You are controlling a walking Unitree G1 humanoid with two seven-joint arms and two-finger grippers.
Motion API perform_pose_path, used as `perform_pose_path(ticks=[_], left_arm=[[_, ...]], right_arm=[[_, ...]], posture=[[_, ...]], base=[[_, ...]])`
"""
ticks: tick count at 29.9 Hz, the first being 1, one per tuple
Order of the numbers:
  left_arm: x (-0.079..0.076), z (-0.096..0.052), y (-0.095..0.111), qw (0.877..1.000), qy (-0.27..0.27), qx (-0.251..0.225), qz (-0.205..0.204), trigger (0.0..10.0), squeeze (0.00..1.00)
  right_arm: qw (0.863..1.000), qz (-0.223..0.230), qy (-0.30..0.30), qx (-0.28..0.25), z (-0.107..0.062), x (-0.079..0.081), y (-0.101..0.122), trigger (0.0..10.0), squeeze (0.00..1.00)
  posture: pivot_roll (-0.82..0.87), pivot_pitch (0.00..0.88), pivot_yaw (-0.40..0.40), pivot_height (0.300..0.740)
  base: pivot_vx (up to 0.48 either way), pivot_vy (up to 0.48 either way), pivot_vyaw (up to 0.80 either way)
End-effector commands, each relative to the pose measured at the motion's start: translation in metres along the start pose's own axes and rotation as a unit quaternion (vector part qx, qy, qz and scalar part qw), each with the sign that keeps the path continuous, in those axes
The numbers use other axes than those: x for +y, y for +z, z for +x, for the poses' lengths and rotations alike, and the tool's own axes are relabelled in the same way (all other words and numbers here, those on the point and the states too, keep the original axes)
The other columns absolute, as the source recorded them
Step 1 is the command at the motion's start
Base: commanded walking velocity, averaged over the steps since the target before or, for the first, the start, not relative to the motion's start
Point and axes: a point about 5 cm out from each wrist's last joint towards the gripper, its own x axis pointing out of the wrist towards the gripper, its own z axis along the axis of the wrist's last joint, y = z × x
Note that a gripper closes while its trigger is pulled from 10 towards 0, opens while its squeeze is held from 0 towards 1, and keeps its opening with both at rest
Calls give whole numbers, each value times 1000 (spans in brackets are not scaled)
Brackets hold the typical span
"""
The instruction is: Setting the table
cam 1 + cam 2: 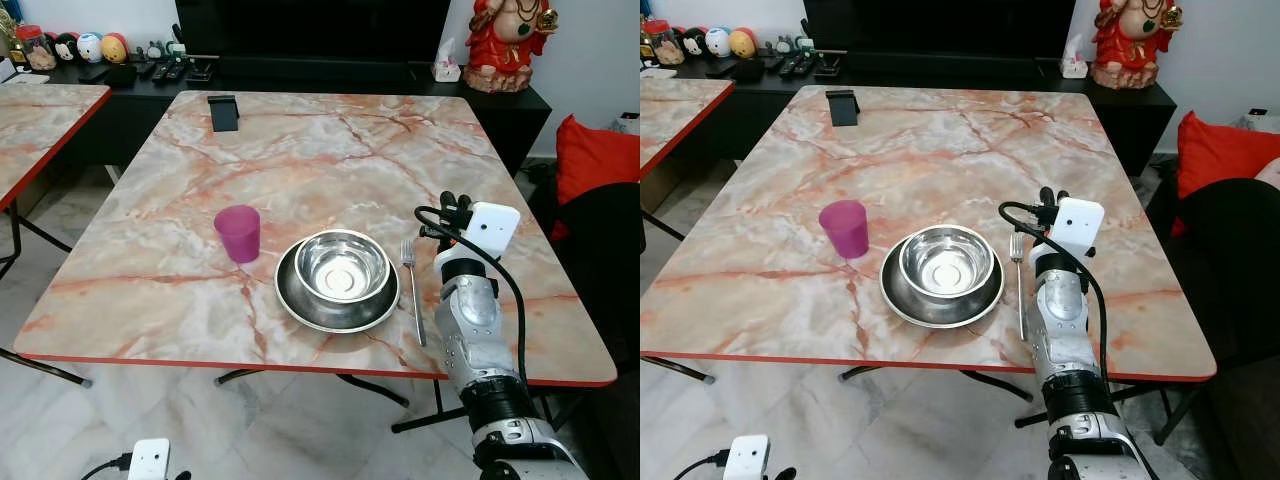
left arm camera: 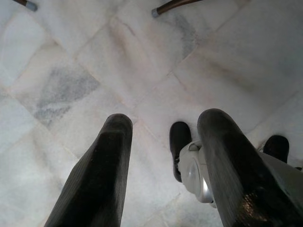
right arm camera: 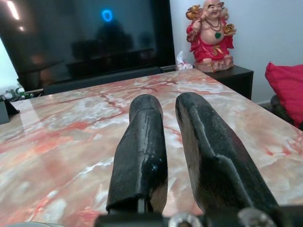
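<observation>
On the marble table (image 1: 330,150) I see, from left to right, a purple cup (image 1: 238,233), a steel bowl (image 1: 342,266) sitting in a steel plate (image 1: 300,300), then a fork (image 1: 411,285) lying just beside the plate's right rim. My right gripper (image 1: 455,202) hovers over the tabletop just right of the fork, fingers (image 3: 142,142) narrowly parted and holding nothing. My left gripper (image 2: 163,142) hangs over the floor tiles (image 2: 71,71), spread wide and empty.

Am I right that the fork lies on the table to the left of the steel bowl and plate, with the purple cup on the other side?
Not quite: the fork lies right of the steel bowl and plate, as the left eye view shows; the purple cup stands on their left.
</observation>
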Motion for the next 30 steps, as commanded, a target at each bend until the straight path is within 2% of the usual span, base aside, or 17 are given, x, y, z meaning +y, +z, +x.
perform_pose_path(ticks=[1, 10, 15, 24, 27, 30], left_arm=[[1, -2, -9, 1000, 2, 24, 1, 10000, 0], [8, -5, -19, 999, 9, 46, -3, 10000, 0], [9, -5, -18, 999, 11, 48, -3, 10000, 0], [-9, 3, -4, 999, 2, 40, -3, 10000, 0], [-21, 8, 11, 1000, -4, 28, -2, 10000, 0], [-25, 10, 16, 1000, -6, 26, -1, 10000, 0]], right_arm=[[1000, 7, 2, -15, 3, 3, 7, 10000, 0], [1000, 7, 2, -15, 4, 4, 8, 10000, 0], [1000, 8, 3, -17, 4, 5, 8, 10000, 0], [1000, 10, 4, -16, 4, 6, 8, 10000, 0], [1000, 10, 4, -16, 5, 7, 8, 10000, 0], [1000, 10, 4, -17, 5, 7, 8, 10000, 0]], posture=[[-11, 0, -33, 740], [-9, 0, -36, 740], [-8, 0, -38, 740], [-8, 0, -37, 740], [-7, 0, -37, 740], [-8, 0, -36, 740]], base=[[0, 281, 0], [0, 296, 0], [0, 313, 0], [0, 315, 0], [0, 315, 0], [0, 316, 0]])
